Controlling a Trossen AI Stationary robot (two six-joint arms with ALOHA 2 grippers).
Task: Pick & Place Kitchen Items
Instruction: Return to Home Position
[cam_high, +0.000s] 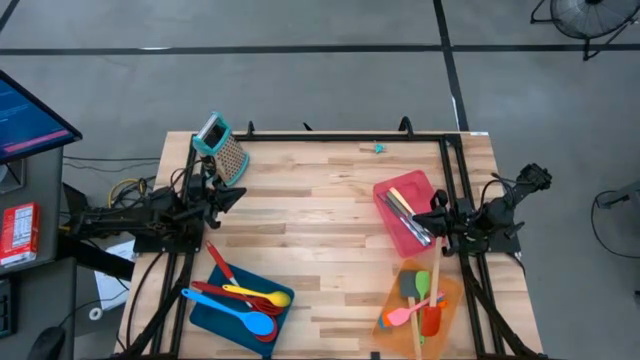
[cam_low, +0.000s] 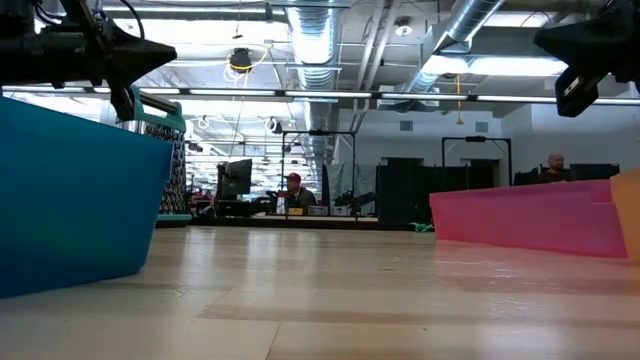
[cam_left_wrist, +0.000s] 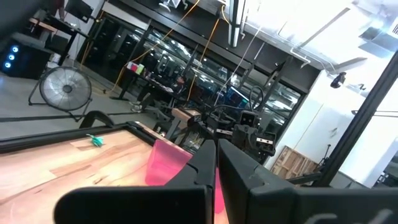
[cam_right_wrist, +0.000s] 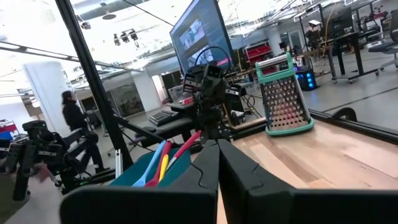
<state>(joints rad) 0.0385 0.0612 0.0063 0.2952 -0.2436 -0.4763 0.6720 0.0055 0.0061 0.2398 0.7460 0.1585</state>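
While parked at opposite sides of the table (cam_high: 320, 230), the left gripper (cam_high: 234, 196) and right gripper (cam_high: 420, 217) hang raised, pointing inward, the 2 jaws of each pressed together, empty.

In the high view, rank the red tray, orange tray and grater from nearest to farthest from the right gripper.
1. Red tray: right side, just at the right gripper.
2. Orange tray: right side, lower in the picture.
3. Grater: far left, beside the left gripper.

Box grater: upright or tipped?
Upright. In the right wrist view the box grater stands on its base on the table, teal handle on top.
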